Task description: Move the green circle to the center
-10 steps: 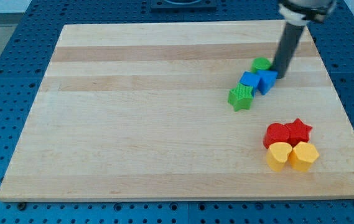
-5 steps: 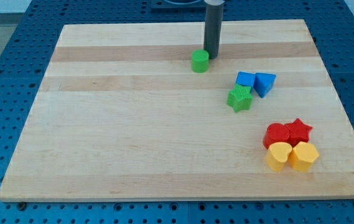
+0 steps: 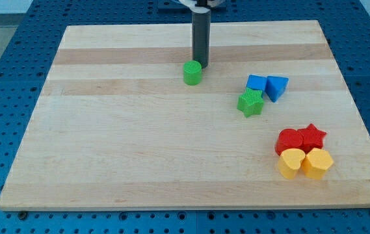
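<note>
The green circle is a small green cylinder standing on the wooden board, above the board's middle. My tip is the lower end of the dark rod. It touches the green circle's upper right side, just toward the view's top and right of it.
A green star, a blue block and a blue triangle cluster to the view's right. A red circle, red star, yellow heart and yellow hexagon sit at lower right.
My tip has swept from the right cluster toward the view's left, pushing the green circle away from the blue blocks, then slightly down and left. The green star stayed in place.
</note>
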`<state>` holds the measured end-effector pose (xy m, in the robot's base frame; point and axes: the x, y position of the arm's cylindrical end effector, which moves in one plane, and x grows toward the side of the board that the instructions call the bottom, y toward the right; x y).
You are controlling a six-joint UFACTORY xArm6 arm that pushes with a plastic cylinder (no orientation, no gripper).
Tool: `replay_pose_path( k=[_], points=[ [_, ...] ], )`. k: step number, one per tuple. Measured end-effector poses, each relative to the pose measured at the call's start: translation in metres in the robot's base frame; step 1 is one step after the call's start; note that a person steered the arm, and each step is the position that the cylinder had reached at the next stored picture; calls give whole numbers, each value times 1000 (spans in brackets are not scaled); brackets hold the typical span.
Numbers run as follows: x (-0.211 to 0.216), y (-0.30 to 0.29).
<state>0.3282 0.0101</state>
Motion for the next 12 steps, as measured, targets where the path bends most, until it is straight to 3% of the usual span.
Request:
replay_pose_path(
  k=[3, 4, 5, 6, 7, 8, 10, 12],
  points=[
    [0, -46],
    [-7, -30],
    [-40, -15],
    [-66, -65],
    [-62, -89],
    [-50, -68],
    [3, -77],
    [4, -29]
  ],
)
